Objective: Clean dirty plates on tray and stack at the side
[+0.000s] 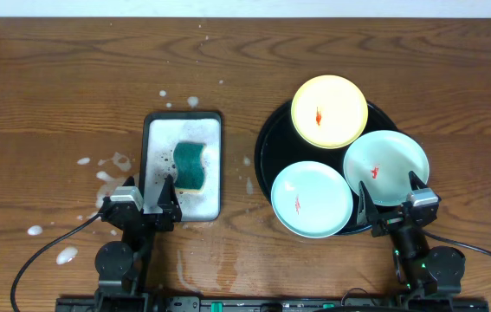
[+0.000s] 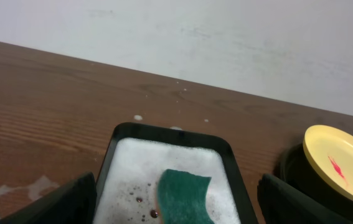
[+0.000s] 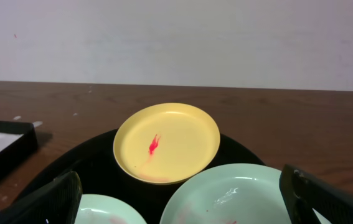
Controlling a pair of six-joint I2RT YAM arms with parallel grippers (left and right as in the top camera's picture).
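Plates [image 1: 329,111] crowd rim-to-rim on the tray [image 1: 261,156] at 3 o'clock, and with your left gripper [image 1: 151,184] and right gripper [image 1: 390,185] both spread empty, lifting one could drag its neighbour off.

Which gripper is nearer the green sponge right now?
Left. The left gripper sits open at the near edge of the sponge dish, with the green sponge just ahead. The right gripper is far off, at the tray's near edge.

We see bright, even light in the overhead view; the yellow plate [image 1: 328,111] looks slightly washed out. Shadows are soft. Both wrist views are softer, blurred at the lower corners.
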